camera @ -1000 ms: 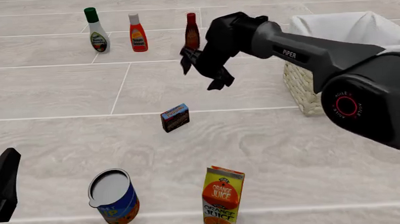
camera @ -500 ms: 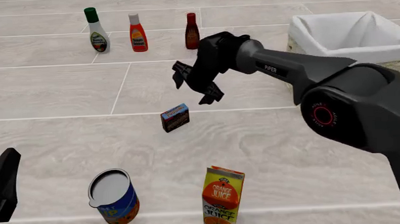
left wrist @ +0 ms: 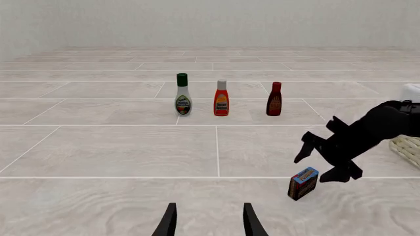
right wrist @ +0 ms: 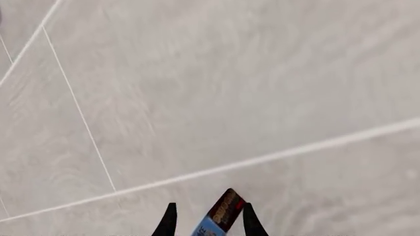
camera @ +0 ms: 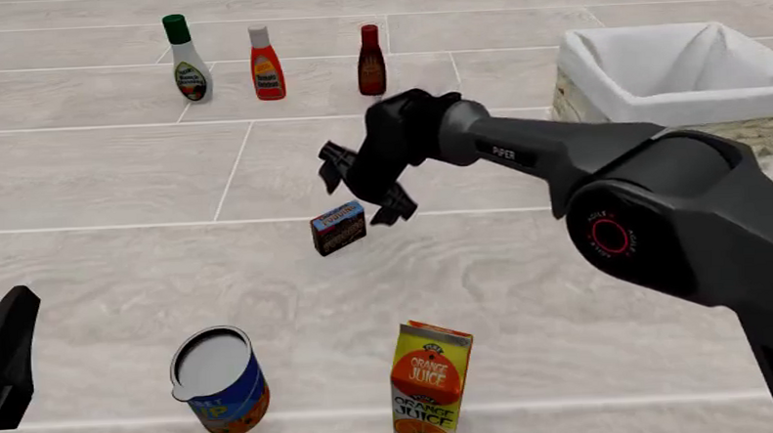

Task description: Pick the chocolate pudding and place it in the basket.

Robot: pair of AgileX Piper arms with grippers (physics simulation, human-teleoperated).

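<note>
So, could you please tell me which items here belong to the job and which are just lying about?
Job:
chocolate pudding
basket
right gripper, open just above the pudding

Lying about:
orange juice carton
blue can
green-capped bottle
red bottle
brown sauce bottle
</note>
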